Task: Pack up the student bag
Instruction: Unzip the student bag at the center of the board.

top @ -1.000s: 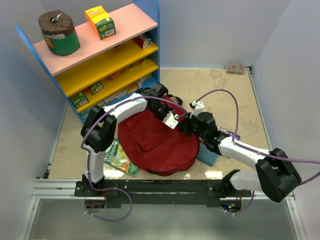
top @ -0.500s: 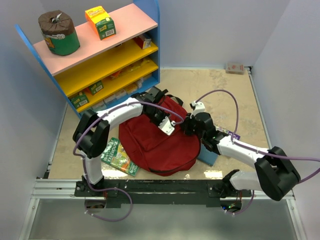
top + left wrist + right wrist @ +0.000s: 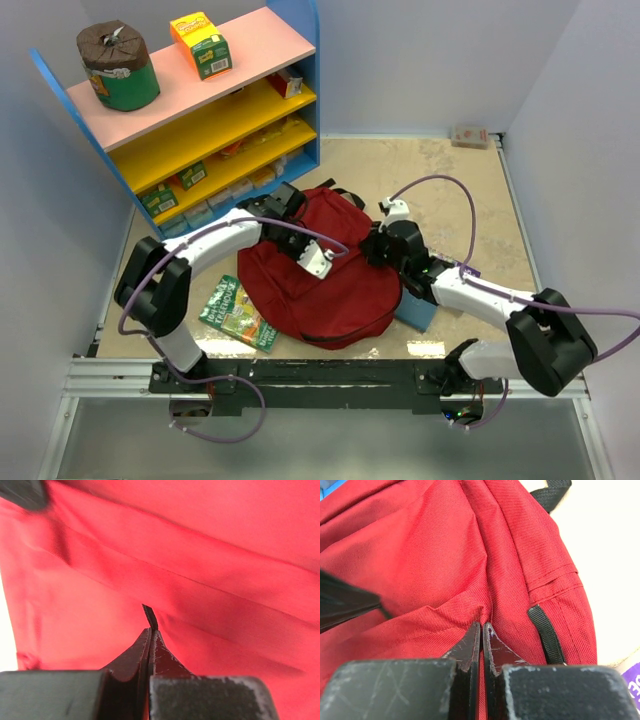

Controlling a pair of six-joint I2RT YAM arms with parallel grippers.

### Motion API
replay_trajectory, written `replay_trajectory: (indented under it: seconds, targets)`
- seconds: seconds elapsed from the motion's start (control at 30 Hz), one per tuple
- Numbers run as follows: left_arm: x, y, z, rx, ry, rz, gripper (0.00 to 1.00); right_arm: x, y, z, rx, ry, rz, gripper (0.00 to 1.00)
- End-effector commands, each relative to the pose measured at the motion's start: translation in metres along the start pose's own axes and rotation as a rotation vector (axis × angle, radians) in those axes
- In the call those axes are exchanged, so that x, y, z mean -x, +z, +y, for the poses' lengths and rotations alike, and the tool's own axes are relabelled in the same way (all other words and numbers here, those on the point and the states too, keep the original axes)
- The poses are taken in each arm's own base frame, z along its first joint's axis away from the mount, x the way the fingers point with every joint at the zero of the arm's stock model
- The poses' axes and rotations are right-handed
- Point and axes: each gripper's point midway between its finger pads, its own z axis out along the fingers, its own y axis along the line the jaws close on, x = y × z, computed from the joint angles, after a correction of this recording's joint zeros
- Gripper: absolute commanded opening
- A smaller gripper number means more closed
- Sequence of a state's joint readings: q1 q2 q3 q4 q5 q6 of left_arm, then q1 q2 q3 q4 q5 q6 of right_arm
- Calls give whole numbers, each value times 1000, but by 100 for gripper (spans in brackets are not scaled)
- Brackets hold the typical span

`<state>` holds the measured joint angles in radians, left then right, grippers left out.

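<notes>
The student bag, a dark-red fabric backpack with black straps, lies flat in the middle of the floor. My left gripper is over its upper middle. In the left wrist view this gripper is shut on a thin black zipper pull that sticks out past the tips, with red cloth filling the rest of the view. My right gripper is at the bag's right edge. In the right wrist view it is shut on a pinched fold of the bag's fabric, next to a black strap loop.
A green book lies at the bag's left. A blue case shows from under the bag's right side. The blue shelf unit stands at the back left, with a green tin and an orange carton on top. A small box sits at the far right.
My left gripper has slid left and nearer across the bag, still shut on the zipper pull, and its elbow has swung out left. The right gripper has held its place.
</notes>
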<state>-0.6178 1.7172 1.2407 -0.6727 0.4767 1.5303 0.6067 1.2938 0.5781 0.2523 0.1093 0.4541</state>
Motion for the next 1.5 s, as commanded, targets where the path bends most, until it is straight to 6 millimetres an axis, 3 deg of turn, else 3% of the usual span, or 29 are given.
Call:
replay_trajectory:
  seconds: [0.0, 0.17, 0.33, 0.4, 0.43, 0.53, 0.63, 0.7, 0.77, 0.8, 0.87, 0.9, 0.93, 1.07, 1.27, 1.47]
  targets:
    - [-22, -32, -22, 21, -65, 113, 0, 24, 5, -1, -36, 6, -61, 0]
    - [-27, -60, -46, 30, -137, 149, 0, 28, 11, -1, -44, 21, -77, 0]
    - [-41, -70, -70, 39, -193, 196, 0, 29, 20, 0, -50, 32, -74, 0]
    - [-38, -71, -69, 80, -217, 188, 0, 41, 22, -3, -89, 38, -97, 17]
    - [-35, -70, -67, 96, -233, 175, 0, 39, 21, -7, -123, 42, -78, 34]
    - [-18, -67, -61, 116, -302, 120, 0, 58, 14, -2, -145, 42, -109, 67]
    - [1, -63, -61, 108, -334, 56, 0, 79, 2, 20, -72, 15, -163, 75]
    - [9, -62, -61, 98, -359, 25, 3, 86, 2, 34, -16, 7, -171, 76]
    - [9, -62, -62, 97, -384, 22, 10, 79, 6, 43, -5, 1, -137, 74]
    - [8, -61, -64, 93, -389, 27, 13, 79, 11, 49, -17, -4, -128, 72]
    - [9, -63, -66, 100, -399, 29, 15, 62, 14, 56, -108, -51, -86, 70]
    - [8, -62, -71, 94, -401, 33, 16, 70, 14, 66, -130, -57, -99, 69]
    - [8, -62, -73, 96, -402, 35, 17, 42, 21, 67, -176, -88, -20, 65]
    - [8, -63, -77, 105, -411, 36, 18, 28, 32, 66, -288, -102, -7, 61]
    - [1, -65, -75, 143, -423, 61, 19, 15, 41, 81, -303, -164, -9, 57]
    - [-21, -82, -30, 373, -561, 112, 25, -3, 27, 83, -283, -167, 7, 45]
